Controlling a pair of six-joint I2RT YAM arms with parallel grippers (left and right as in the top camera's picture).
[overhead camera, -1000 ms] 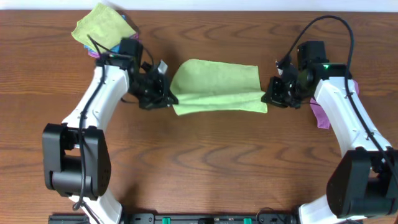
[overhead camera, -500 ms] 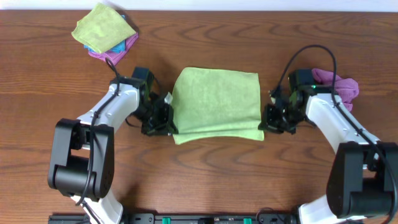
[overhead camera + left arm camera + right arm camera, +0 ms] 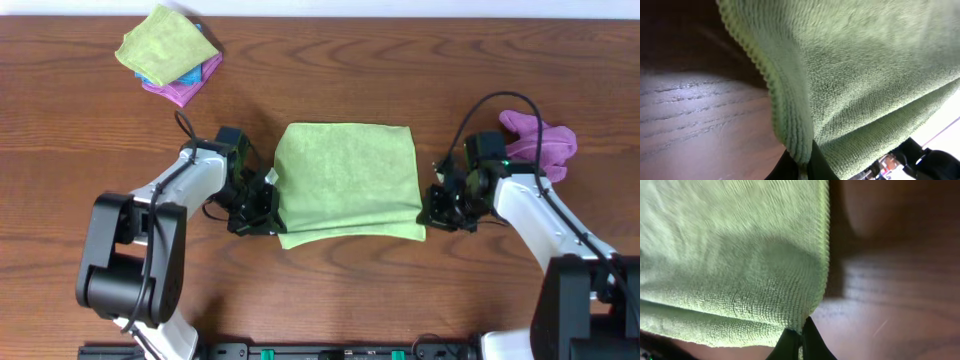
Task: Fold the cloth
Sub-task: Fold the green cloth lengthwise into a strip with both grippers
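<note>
A light green cloth (image 3: 346,180) lies spread out on the wooden table, its near edge held in my grippers. My left gripper (image 3: 268,214) is shut on the cloth's near left corner; the left wrist view shows the cloth (image 3: 850,75) pinched between the fingers (image 3: 802,167). My right gripper (image 3: 428,210) is shut on the near right corner; the right wrist view shows the cloth (image 3: 735,255) pinched at the fingertips (image 3: 800,342). Both grippers sit low at the table.
A stack of folded cloths, green on top of blue and pink (image 3: 168,52), lies at the far left. A crumpled pink cloth (image 3: 545,140) lies at the right, beside my right arm. The table's near edge runs along the bottom.
Both grippers have pulled the cloth's held edge toward the near side, laying the cloth out on the table. The cloth went from a narrow band to a full spread-out rectangle.
</note>
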